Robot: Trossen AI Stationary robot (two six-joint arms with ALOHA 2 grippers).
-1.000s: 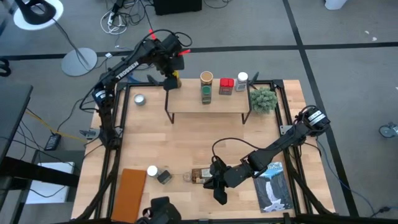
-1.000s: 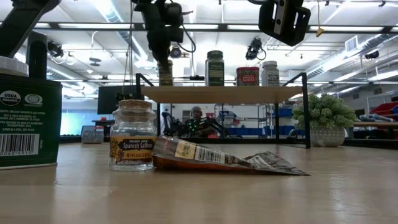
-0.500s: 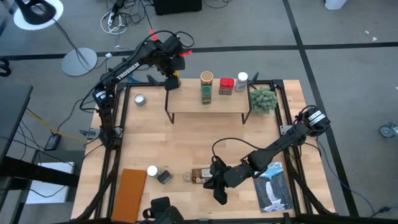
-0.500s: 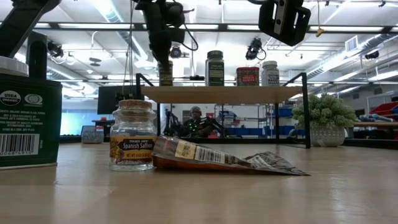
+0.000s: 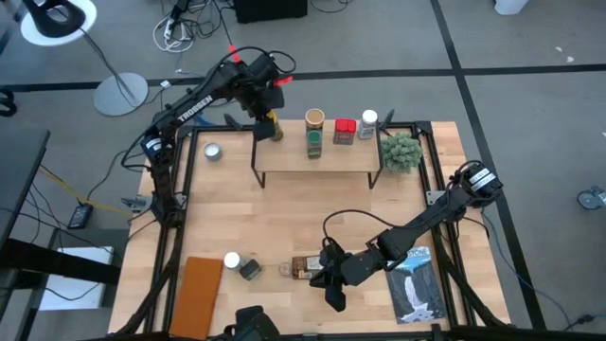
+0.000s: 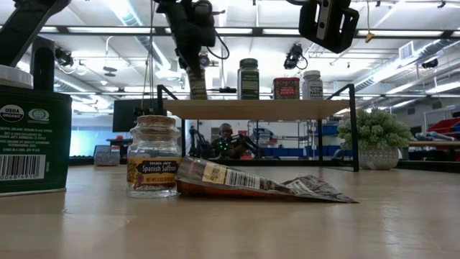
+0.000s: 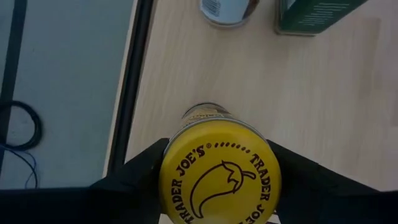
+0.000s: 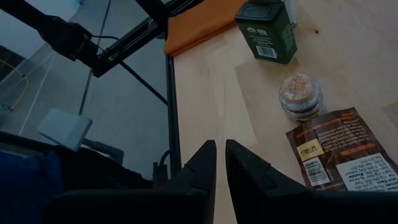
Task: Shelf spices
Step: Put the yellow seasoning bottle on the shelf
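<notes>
Spices still off the shelf lie at the near edge of the table: a flat brown packet, a small cork-topped saffron jar touching its end, a dark green tin and a white-topped jar just beside that. The right gripper hangs over this near edge next to the packet, its two fingers drawn nearly together with nothing between them. A folded orange-brown cloth lies at the near left corner and a blue-and-white book at the near right. Farther back stands the shelf, its plank top on black legs, carrying a tan-topped jar behind a green-topped bottle, a red-topped jar and a white-topped bottle in a row. At the shelf's left end the left gripper clamps a yellow-lidded jar, tilted, its lid between the fingers. A small silver tin sits left of the shelf and a little green plant right of it.
</notes>
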